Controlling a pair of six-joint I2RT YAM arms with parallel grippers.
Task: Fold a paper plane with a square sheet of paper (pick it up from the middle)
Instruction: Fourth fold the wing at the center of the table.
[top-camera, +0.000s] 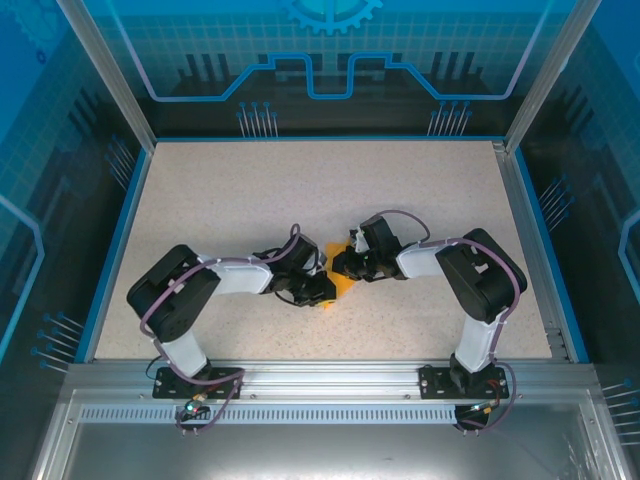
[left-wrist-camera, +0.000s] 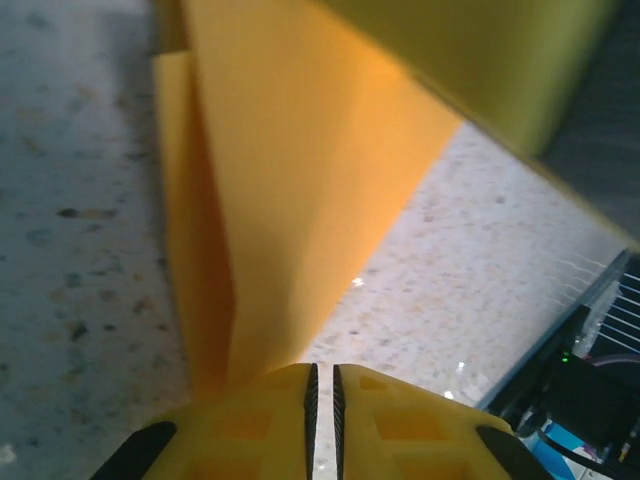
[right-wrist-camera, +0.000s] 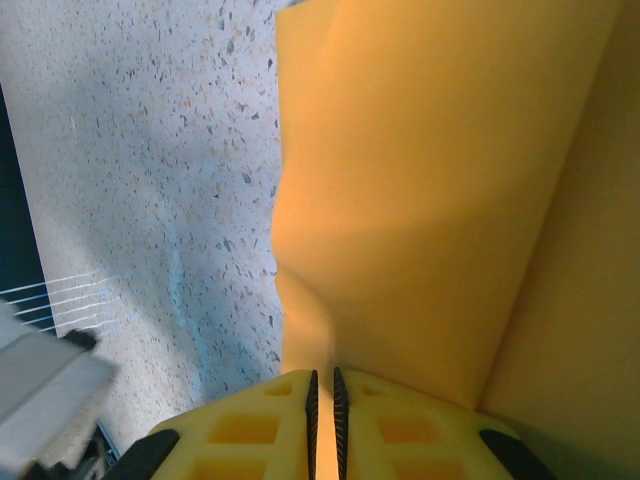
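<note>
The square sheet of paper (top-camera: 341, 285) is bright orange and folded, and it lies at the middle of the table between both grippers. My left gripper (top-camera: 325, 291) reaches it from the left. In the left wrist view the creased paper (left-wrist-camera: 300, 180) stands up ahead and its lower end meets my left finger; the left gripper (left-wrist-camera: 322, 400) is slightly open, with bare table showing through the thin slit. In the right wrist view the paper (right-wrist-camera: 430, 180) buckles down into the right gripper (right-wrist-camera: 322, 400), which is slightly open, with orange in the slit. My right gripper (top-camera: 347, 268) comes in from the right.
The speckled table (top-camera: 300, 190) stretches far back and to both sides, bounded by a blue rim (top-camera: 112, 250) and aluminium posts. A yellow finger of the other gripper (left-wrist-camera: 500, 60) hangs close above the paper. The arm bases sit at the near edge.
</note>
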